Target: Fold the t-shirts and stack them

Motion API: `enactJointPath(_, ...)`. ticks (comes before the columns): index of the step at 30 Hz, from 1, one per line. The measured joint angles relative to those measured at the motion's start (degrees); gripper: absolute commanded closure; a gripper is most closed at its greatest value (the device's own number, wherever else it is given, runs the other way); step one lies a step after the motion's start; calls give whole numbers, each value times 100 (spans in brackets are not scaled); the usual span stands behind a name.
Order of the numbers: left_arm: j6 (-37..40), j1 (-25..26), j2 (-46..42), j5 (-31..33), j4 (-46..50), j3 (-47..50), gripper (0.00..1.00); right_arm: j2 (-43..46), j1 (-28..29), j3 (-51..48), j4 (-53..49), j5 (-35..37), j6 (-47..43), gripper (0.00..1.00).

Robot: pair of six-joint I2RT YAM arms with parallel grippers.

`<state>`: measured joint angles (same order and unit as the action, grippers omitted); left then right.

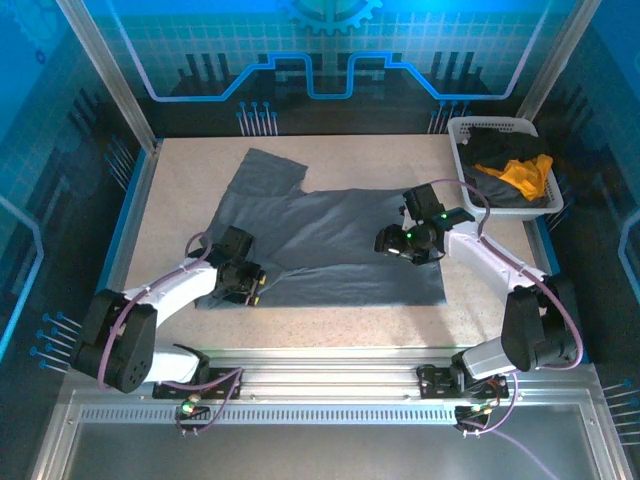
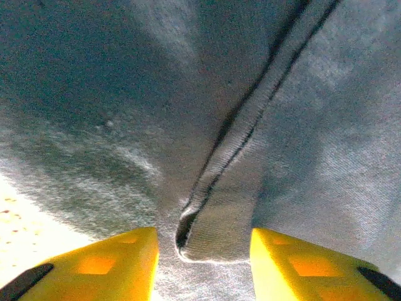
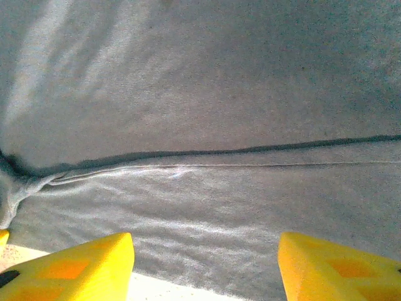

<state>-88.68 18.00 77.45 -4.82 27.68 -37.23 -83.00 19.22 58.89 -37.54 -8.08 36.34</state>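
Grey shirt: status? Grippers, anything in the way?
Left gripper open astride a hem fold of the grey shirt. Right gripper open above it. Shirt spread on table. Basket of other shirts far right, out of the way.

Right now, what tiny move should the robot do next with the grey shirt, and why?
Probably pinch: shut the left gripper on the grey t-shirt. Its yellow fingers stand open, and a raised hem fold lies right between them. The right gripper is open above the cloth too, so a fold looks ready to start.
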Motion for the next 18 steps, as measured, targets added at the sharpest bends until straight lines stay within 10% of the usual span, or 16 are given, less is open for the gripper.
enactJointPath(8, -44, 9, 85, 33, -127, -35, 100, 103, -11, -76, -7, -13, 0, 39)
enactJointPath(18, 920, 24, 905, 295, 356, -1506, 100, 138, -22, -94, -11, -17, 0, 41)
